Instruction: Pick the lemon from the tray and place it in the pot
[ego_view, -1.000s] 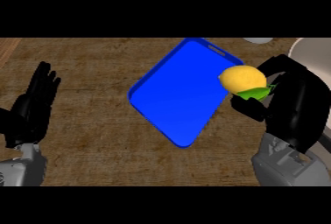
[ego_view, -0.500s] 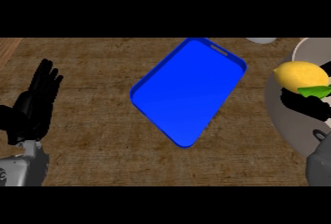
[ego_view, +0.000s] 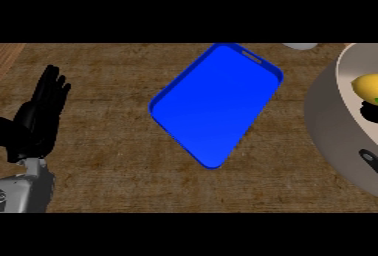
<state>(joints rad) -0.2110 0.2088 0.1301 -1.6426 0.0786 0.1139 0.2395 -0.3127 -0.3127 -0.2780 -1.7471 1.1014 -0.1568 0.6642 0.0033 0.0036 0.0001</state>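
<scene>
The yellow lemon (ego_view: 366, 85) shows at the view's right edge, over the pale inside of the big grey pot (ego_view: 325, 125). Just below the lemon a black part of my right hand (ego_view: 368, 113) is curled under it; the rest of that hand is cut off by the edge. The blue tray (ego_view: 215, 102) lies bare and tilted in the middle of the wooden counter. My left hand (ego_view: 37, 120) rests open at the far left, fingers pointing up, well away from the tray.
A small white object (ego_view: 299, 46) peeks in at the counter's back edge, right of the tray's handle end. Bare wood lies between the tray and my left hand. The pot fills the right side.
My right hand has carried the lemon rightward from the tray's right edge to over the pot's inside. The view has not shifted, but more of the pot now shows. My left hand stays still.
</scene>
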